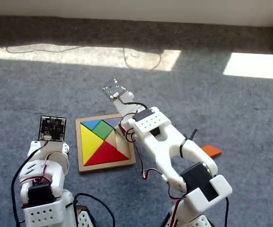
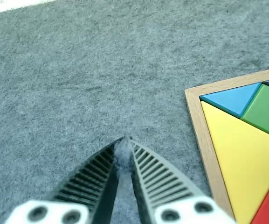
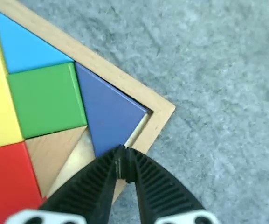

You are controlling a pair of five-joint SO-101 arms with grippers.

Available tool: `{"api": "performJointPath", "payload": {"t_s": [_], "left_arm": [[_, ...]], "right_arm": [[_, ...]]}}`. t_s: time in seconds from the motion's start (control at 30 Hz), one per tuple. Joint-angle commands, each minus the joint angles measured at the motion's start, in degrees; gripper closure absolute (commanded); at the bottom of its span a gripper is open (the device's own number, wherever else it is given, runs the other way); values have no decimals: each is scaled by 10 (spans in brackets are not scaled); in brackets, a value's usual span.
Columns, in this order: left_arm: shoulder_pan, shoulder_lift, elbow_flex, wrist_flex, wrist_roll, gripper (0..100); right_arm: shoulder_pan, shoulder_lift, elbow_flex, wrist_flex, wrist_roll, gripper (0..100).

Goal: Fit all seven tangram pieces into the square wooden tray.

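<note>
The square wooden tray (image 1: 82, 163) lies on the carpet between the arms. It holds a yellow triangle (image 1: 92, 142), a red triangle (image 1: 109, 153), a light blue triangle (image 3: 24, 46), a green square (image 3: 45, 100) and a dark blue triangle (image 3: 108, 112) in the corner by the rim (image 3: 160, 114). Bare tray floor (image 3: 59, 151) shows beside the red piece. My right gripper (image 3: 124, 151) is shut, its tips at the dark blue triangle's point. My left gripper (image 2: 124, 140) is shut over bare carpet, beside the tray's rim (image 2: 196, 126). An orange piece (image 1: 211, 151) lies on the carpet right of the right arm.
Grey carpet surrounds the tray. The right arm (image 1: 164, 142) stretches over the tray's right edge and far right corner. The left arm (image 1: 44, 175) stands left of the tray. A cable (image 1: 136, 59) trails across the sunlit strip at the back.
</note>
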Motion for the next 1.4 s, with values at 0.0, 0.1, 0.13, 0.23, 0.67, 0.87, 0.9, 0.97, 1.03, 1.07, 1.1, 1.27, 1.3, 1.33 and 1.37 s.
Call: {"api": "performJointPath", "payload": {"t_s": [0.0,0.1,0.13,0.23,0.67,0.87,0.9,0.97,1.03,1.07,1.1,1.27,1.3,1.33,1.37], "left_arm": [[-6,-23,-26,0,-3,989],[-6,-23,-26,-1,-3,989],[-6,-23,-26,-1,-3,989],[-7,-23,-26,-2,-3,989],[-4,-23,-20,-3,-3,989],[-4,-23,-18,-3,-3,989],[-4,-23,-18,-3,-3,989],[-4,-23,-18,-3,-3,989],[-4,-23,-18,-3,-3,989],[-4,-23,-18,-4,-3,989],[-4,-23,-17,-6,-3,989],[-3,-23,-4,-29,-3,989],[-3,-23,-2,-34,-3,989],[-3,-23,2,-40,-3,989],[-3,-23,6,-47,-3,989]], "right_arm": [[-15,-51,2,-3,-4,993],[-14,-121,10,6,-4,993],[-10,-147,18,21,-4,993],[14,-238,29,83,-5,992],[233,-415,37,388,-203,820],[307,-421,127,362,-308,786],[311,-422,146,345,-333,786],[313,-422,181,306,-387,786],[313,-422,209,267,-441,786],[313,-420,221,247,-470,786],[313,-415,233,225,-498,786],[377,-415,270,134,-542,786],[386,-415,272,124,-547,786],[392,-415,272,120,-556,786],[395,-415,272,120,-564,786]]}}
